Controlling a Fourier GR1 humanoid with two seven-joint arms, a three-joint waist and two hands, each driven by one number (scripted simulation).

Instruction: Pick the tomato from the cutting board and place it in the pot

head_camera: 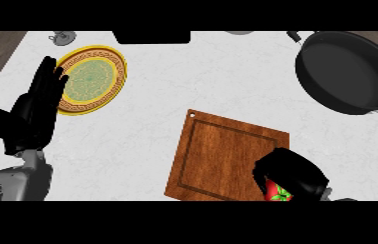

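A red tomato [279, 192] with a green stem shows at the lower right, half hidden under my right hand [294, 172], whose fingers curl round it. Both sit over the near right corner of the wooden cutting board [221, 153]. The dark pot [341, 73] lies at the far right of the counter, well beyond the board. At the left edge my left hand [37, 105] rests open, fingers pointing up, beside a plate.
A yellow-rimmed green plate [90, 80] lies at the far left. A black object [151, 37] sits at the counter's back edge, and a small grey item [63, 37] at the back left. White marble counter [214, 78] stretches between board and pot.
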